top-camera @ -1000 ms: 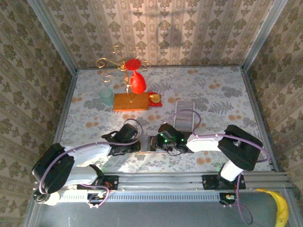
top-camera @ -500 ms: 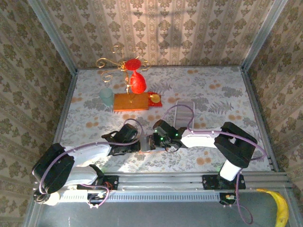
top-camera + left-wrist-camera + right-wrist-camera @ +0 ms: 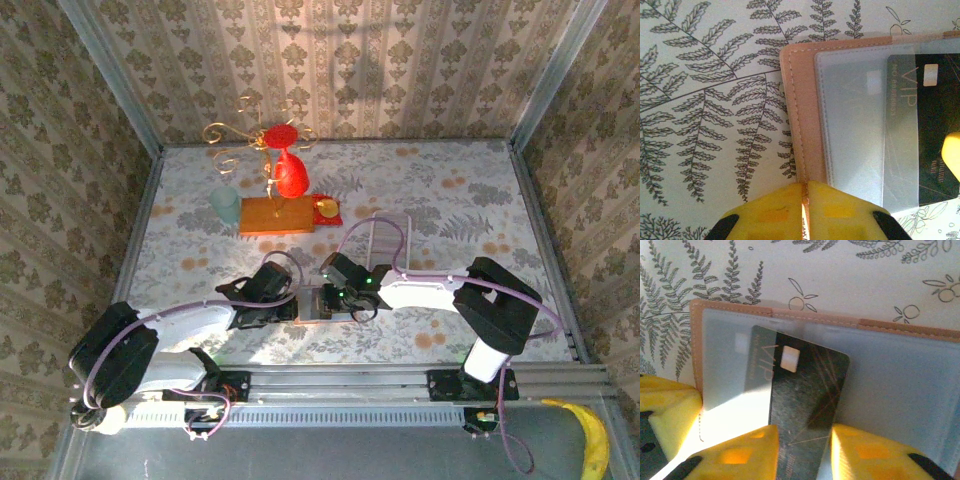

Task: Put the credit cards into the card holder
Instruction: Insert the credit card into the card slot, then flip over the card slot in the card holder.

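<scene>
Credit card [image 3: 807,390] edge inside card holder [image 3: 900,326]

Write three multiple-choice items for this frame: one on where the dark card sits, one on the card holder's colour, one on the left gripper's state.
1. Where is the dark card?
A. Wholly outside the holder, on bare table.
B. Partway inside a clear sleeve of the card holder.
C. Lifted high above the holder.

2. What colour is the card holder's cover?
A. Tan-brown.
B. Blue.
C. Black.

3. How is the left gripper?
A. Wide open, touching nothing.
B. Shut on the dark card.
C. Shut on the card holder's edge.

Key:
1 B, the card's VIP-printed end lies under the hazy plastic.
2 A, the stitched rim is tan-brown in both wrist views.
3 C, its jaws are closed together on the rim.
</scene>
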Controlling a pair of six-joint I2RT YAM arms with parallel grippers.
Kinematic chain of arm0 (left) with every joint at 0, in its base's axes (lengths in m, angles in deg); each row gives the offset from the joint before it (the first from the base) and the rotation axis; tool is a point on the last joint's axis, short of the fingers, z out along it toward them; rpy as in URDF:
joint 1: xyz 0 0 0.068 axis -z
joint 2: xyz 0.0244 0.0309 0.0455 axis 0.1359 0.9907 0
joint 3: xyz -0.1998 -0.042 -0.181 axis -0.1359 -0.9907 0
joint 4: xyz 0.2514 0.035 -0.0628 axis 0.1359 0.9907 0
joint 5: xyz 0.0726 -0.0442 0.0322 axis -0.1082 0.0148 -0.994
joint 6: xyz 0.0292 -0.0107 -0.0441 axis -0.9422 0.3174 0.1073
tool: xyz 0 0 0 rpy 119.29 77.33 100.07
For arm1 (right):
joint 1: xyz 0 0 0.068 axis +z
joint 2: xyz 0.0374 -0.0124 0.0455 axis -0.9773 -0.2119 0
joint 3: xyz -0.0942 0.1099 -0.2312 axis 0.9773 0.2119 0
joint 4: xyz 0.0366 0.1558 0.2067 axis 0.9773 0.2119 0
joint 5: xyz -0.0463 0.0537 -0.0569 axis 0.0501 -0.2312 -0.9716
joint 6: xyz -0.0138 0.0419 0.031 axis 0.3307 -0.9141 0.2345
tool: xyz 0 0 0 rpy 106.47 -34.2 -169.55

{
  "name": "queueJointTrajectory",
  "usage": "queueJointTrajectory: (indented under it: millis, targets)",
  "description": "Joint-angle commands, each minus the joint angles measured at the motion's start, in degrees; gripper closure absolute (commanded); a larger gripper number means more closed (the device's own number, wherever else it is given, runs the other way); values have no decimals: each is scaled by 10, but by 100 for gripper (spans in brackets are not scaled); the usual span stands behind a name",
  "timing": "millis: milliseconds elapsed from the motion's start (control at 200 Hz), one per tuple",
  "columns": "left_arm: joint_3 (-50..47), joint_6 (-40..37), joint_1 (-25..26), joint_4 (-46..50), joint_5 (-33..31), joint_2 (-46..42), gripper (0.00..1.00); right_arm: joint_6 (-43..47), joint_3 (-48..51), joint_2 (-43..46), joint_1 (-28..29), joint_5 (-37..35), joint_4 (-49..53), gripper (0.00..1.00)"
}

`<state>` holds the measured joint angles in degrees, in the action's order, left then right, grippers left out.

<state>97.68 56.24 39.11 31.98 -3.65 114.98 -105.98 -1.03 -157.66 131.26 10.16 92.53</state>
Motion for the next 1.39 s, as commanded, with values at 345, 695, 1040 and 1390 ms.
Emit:
queueJointTrajectory:
  millis: [345,695,1040,1390]
  targets:
    - [-3,4,7,12,8,16,91,17,-63,-45,26,11,9,75]
    - [-7,6,7,10,6,13,91,-19,-27,35,28,-55,75,61]
    - [-9,6,7,8,7,18,92,-63,38,70,32,-73,91,55]
    - [-10,7,8,6,8,19,92,-71,34,40,35,-52,61,54]
